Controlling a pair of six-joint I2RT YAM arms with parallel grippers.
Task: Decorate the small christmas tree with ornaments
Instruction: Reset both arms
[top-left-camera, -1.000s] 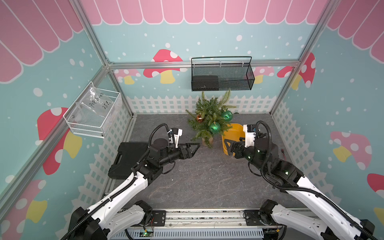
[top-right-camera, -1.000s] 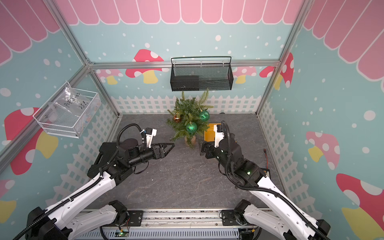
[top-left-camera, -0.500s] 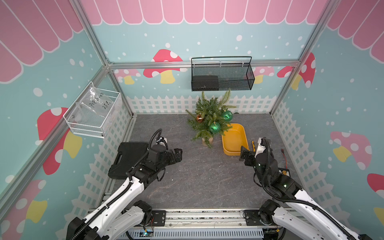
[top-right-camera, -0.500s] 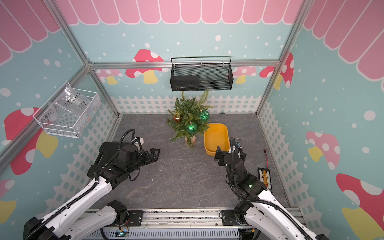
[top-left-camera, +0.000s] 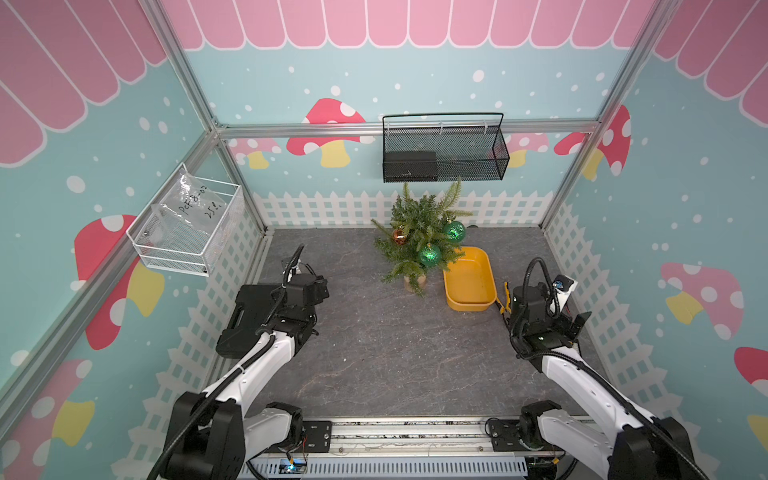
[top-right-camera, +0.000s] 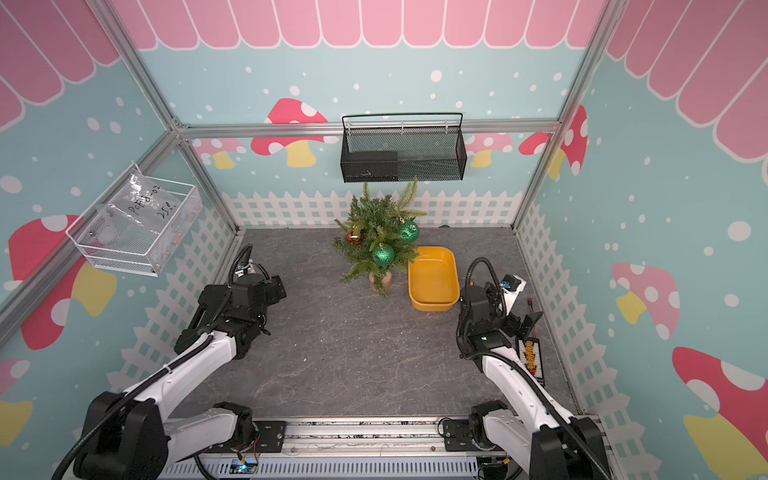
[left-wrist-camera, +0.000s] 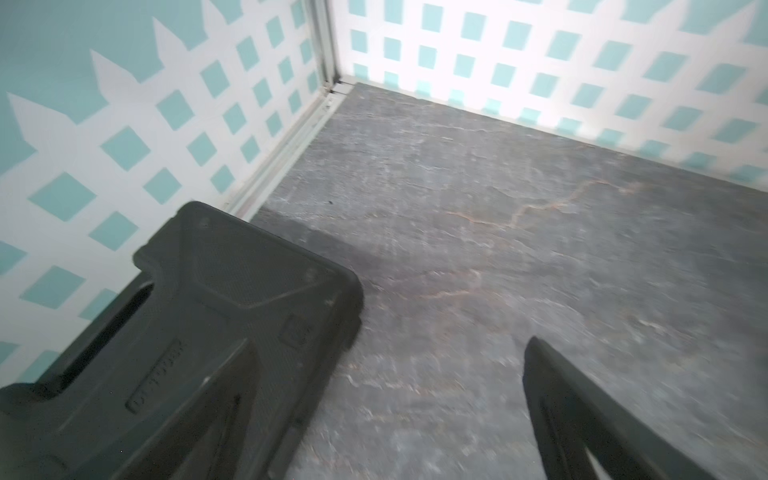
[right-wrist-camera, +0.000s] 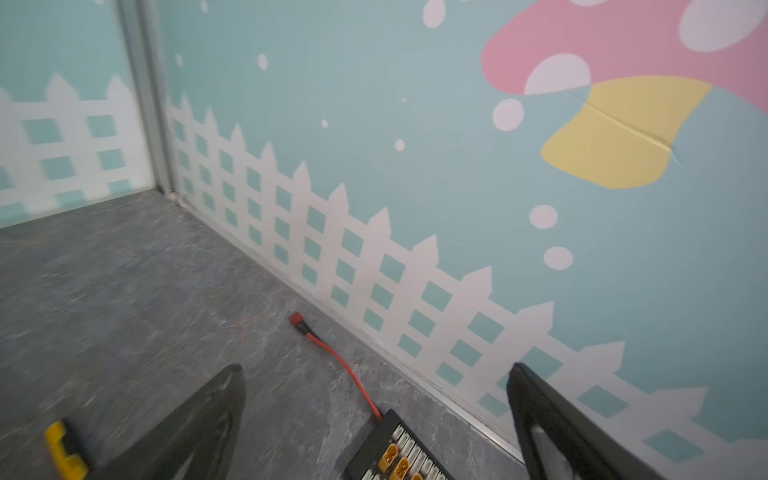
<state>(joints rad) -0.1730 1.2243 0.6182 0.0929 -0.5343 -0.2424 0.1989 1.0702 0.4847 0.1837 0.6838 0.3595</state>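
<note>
The small christmas tree (top-left-camera: 420, 216) (top-right-camera: 376, 216) stands upright at the back middle on its tan base (top-left-camera: 414, 284). Three ornaments hang on it in both top views: a copper bauble (top-left-camera: 400, 236) (top-right-camera: 354, 236) and two glittery green ones (top-left-camera: 454, 230) (top-left-camera: 429, 254). My left gripper (left-wrist-camera: 390, 345) is far left of the tree, open and empty, above the corner of a black case (left-wrist-camera: 216, 299). My right gripper (right-wrist-camera: 376, 368) (top-right-camera: 524, 322) is open and empty near the right wall, far from the tree.
A yellow tray (top-left-camera: 465, 307) sits just right of the tree. Yellow-handled pliers (top-left-camera: 505, 291) (right-wrist-camera: 62, 453) lie beside it. A black connector board (top-right-camera: 530, 357) (right-wrist-camera: 399, 453) with a red wire (right-wrist-camera: 345, 365) lies by the right wall. Wire baskets (top-left-camera: 444, 153) (top-left-camera: 187, 228) hang on the walls.
Both arms have pulled back from the tree, the left toward the black case, the right toward the right wall. The tree and its ornaments have not moved.
</note>
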